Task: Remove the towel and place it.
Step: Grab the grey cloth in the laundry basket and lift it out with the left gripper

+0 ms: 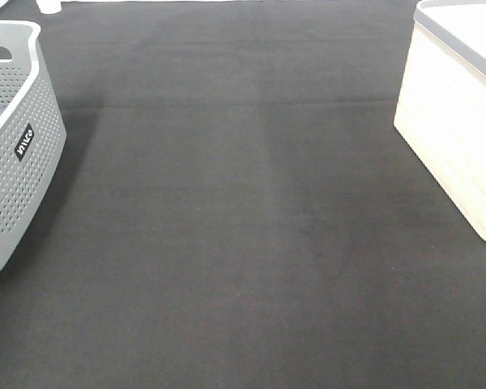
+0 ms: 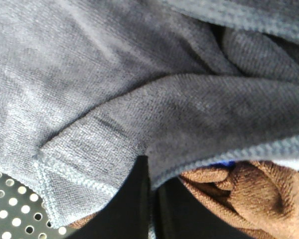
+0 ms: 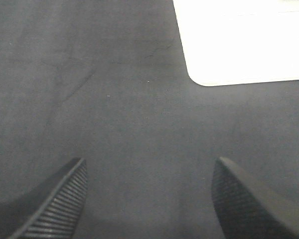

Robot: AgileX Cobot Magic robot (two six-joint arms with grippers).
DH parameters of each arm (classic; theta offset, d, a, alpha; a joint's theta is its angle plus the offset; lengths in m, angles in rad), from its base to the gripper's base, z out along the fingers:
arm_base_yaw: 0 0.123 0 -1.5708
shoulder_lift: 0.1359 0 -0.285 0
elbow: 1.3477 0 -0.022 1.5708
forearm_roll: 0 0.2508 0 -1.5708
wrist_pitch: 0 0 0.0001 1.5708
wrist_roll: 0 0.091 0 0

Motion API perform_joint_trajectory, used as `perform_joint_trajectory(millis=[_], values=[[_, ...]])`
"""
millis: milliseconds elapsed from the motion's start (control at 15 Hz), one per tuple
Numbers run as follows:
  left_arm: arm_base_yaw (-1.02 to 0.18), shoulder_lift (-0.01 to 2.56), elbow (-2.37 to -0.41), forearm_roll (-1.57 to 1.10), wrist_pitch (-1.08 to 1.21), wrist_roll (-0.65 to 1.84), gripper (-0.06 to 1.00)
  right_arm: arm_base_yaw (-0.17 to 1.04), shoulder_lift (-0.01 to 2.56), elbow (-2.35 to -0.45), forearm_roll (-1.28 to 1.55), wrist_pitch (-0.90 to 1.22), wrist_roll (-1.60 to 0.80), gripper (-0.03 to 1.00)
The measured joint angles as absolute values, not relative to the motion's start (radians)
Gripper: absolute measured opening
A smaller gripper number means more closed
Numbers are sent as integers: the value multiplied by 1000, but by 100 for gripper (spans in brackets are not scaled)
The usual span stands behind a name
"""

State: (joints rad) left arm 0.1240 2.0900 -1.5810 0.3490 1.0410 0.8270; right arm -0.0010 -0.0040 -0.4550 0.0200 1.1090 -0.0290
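Observation:
The grey-lavender towel fills the left wrist view, bunched in folds with a hemmed edge, inside the grey perforated basket. It lies on a brown cloth. My left gripper has its dark fingers closed together at a fold of the towel's edge. My right gripper is open and empty, hovering over the black mat. Neither arm shows in the exterior high view. There, only a sliver of grey cloth shows inside the grey basket at the left edge.
A white basket stands at the right of the black mat; its corner shows in the right wrist view. A bit of blue fabric peeks from under the towel.

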Motion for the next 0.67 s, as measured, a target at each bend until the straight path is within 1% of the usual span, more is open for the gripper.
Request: perform_joint_trajectory(millis=[200,667], values=[[124,2073,-1597,346,1094,795,0,-1,-4,-455,20,1109,-29,68],[124,1832,-1622,238,1205,776,0,-1,-4,-455,20,1109,-29,68]])
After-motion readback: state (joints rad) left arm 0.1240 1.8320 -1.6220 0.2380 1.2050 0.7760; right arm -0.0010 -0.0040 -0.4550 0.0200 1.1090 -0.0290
